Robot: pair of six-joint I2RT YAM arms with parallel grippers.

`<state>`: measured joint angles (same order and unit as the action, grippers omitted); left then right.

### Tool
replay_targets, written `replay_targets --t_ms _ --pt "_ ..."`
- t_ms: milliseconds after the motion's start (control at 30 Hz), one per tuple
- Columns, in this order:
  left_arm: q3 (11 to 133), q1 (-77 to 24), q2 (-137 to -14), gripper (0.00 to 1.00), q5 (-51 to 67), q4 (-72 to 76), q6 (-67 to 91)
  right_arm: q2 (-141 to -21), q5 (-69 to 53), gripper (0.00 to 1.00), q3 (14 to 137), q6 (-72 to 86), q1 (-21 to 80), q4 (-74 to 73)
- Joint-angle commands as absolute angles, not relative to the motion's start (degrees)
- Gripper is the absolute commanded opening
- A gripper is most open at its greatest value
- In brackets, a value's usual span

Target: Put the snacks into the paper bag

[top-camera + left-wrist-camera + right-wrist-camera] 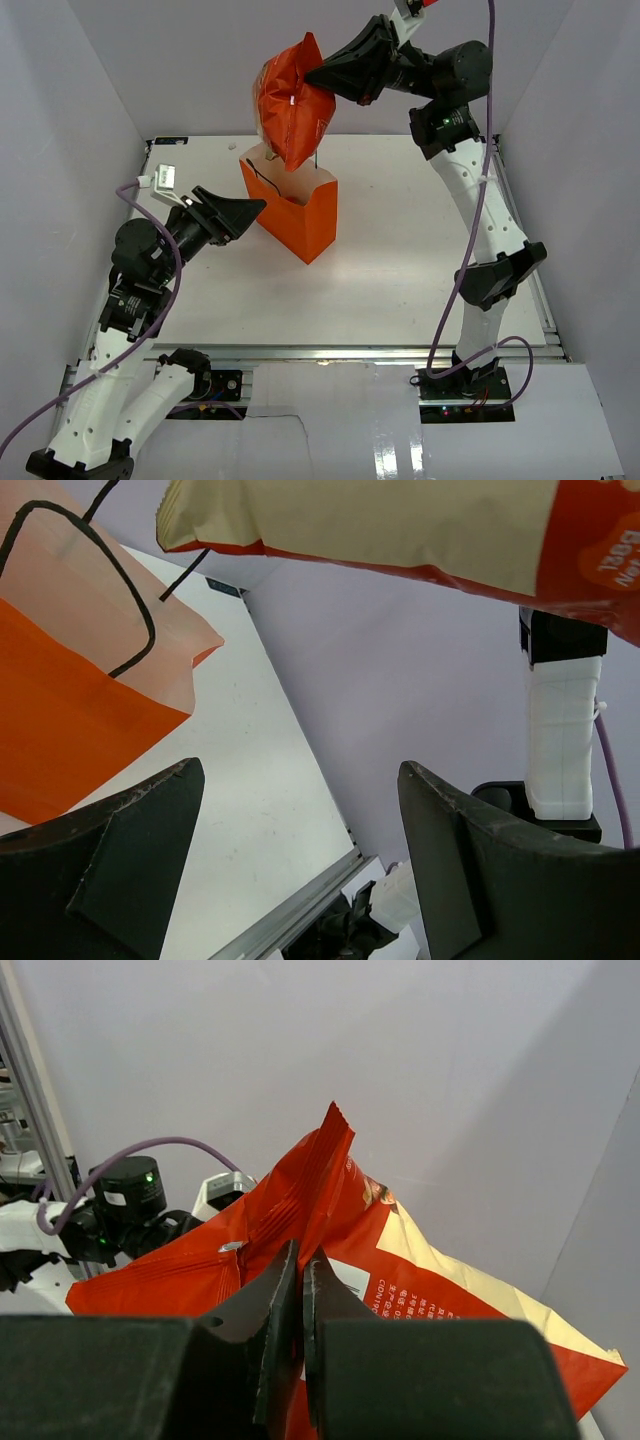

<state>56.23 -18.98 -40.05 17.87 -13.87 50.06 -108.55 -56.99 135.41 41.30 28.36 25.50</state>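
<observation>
white flat table inside pale walls, both arms bolted at its near edge. upright bright orange paper bag stands on the table left of centre, mouth open, thin black cord handles sticking up. large red crinkly chip bag hangs in the air right over that mouth, lower end down at the rim; cannot tell if it is inside. right gripper has its jaws pinched tight on the chip bag's top seam, fingers nearly closed on the foil. left gripper is spread wide with nothing in it, just beside the paper bag's left wall; contact unclear. purple cable trails along the right arm.
</observation>
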Motion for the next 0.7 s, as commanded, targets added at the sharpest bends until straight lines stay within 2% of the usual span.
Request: replay_targets --t_ms 0,467,667 --pt "55.3 -19.1 -38.8 0.89 16.4 -15.6 50.4 -108.5 -57.1 0.08 136.2 37.6 28.4 27.4" --pt "54.2 -19.1 -38.8 0.90 16.3 -16.3 49.5 -109.9 -66.3 0.08 131.1 35.5 29.4 27.4" --pt "53.9 -19.1 -38.7 0.90 16.3 -16.4 49.2 -109.3 -70.6 0.08 128.7 26.1 29.4 20.9"
